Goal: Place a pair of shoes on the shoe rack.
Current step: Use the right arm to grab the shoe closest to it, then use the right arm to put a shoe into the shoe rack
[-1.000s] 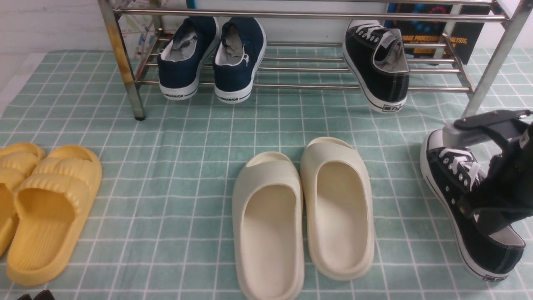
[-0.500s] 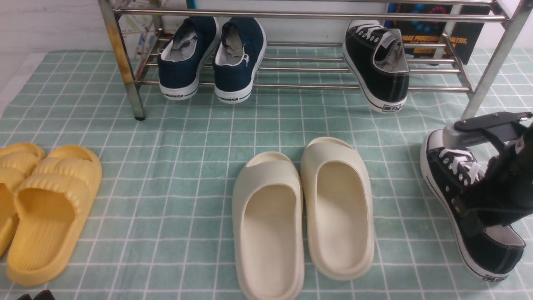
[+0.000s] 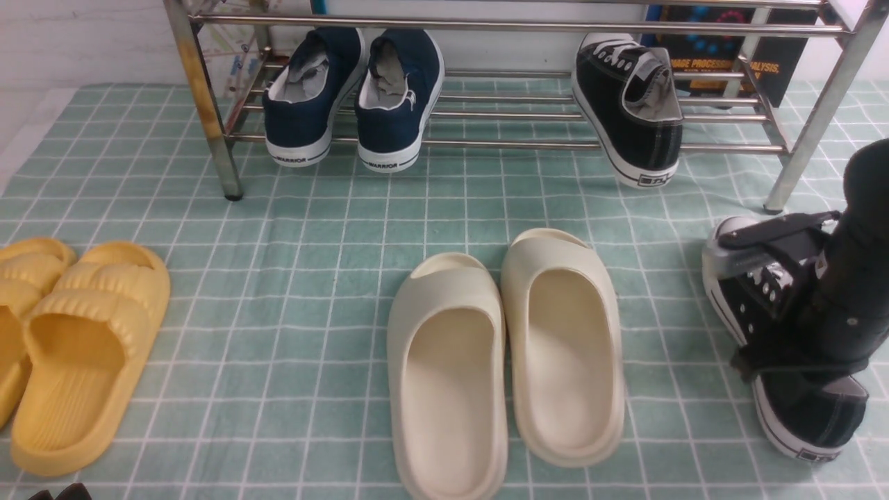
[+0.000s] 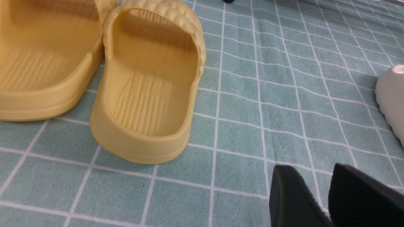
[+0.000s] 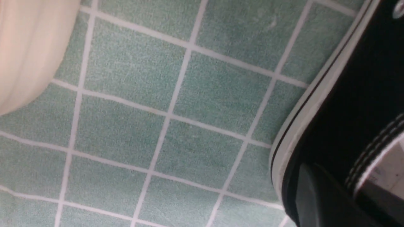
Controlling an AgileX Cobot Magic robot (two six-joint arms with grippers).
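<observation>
On my front feed the shoe rack (image 3: 486, 144) runs across the far side of the green checked cloth (image 3: 312, 278). One black sneaker (image 3: 628, 111) of the pair already sits on its lower tier, towards the right. It is angled, and its heel hangs over the front tube towards me. A pair of navy sneakers (image 3: 351, 97) stands on the same tier further left.

The second black sneaker (image 3: 819, 417) is down on the cloth at the right edge, near the rack's front right leg, with its white toe cap pointing at the rack. My right end effector (image 3: 792, 347) reaches into its opening and is clamped on the side wall. On the right wrist feed I see one dark finger (image 5: 315, 195) pressed against the outer canvas, just above the white sole stripe.

My left end effector (image 4: 309, 173) hangs low over bare cloth with its jaws apart and nothing between them. It is near the heel of the closer yellow slide (image 4: 148, 94). The cream slides (image 3: 562, 347) lie side by side in the middle of the cloth, between the two arms.
</observation>
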